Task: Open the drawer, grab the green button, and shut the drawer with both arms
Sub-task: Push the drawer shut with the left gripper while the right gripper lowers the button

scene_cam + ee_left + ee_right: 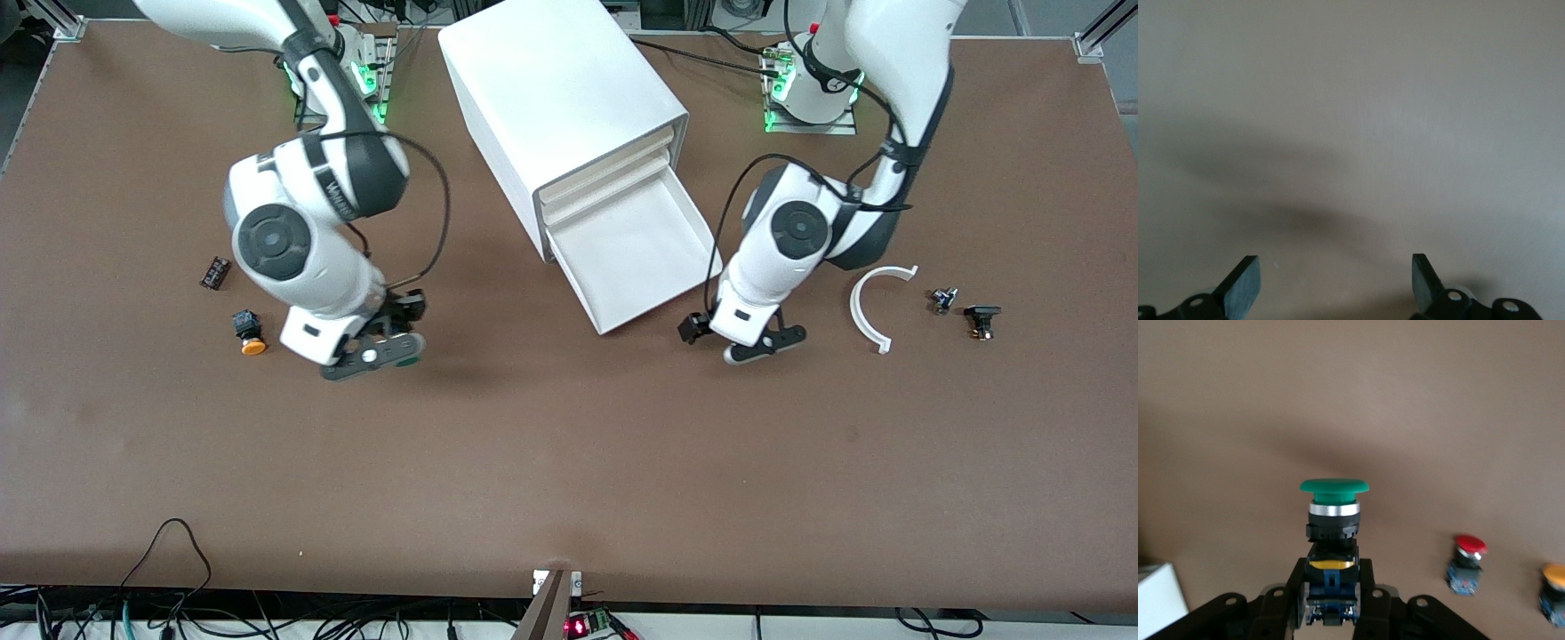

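The lowest drawer point(653, 267) of the white cabinet point(560, 98) is pulled out, and its tray looks empty. My right gripper point(391, 356) hangs over bare table toward the right arm's end. It is shut on the black body of the green-capped button point(1334, 490). The gripper point(1331, 573) shows around that body in the right wrist view. Only a sliver of the green cap point(407, 362) shows in the front view. My left gripper point(763, 345) is open and empty, low over the table beside the drawer's front corner. Its fingertips point(1241, 287) frame bare table.
An orange-capped button point(251, 338) and a small black part point(214, 272) lie near the right arm. A red-capped button point(1467, 553) shows in the right wrist view. A white curved piece point(876, 307) and two small dark parts point(981, 320) lie toward the left arm's end.
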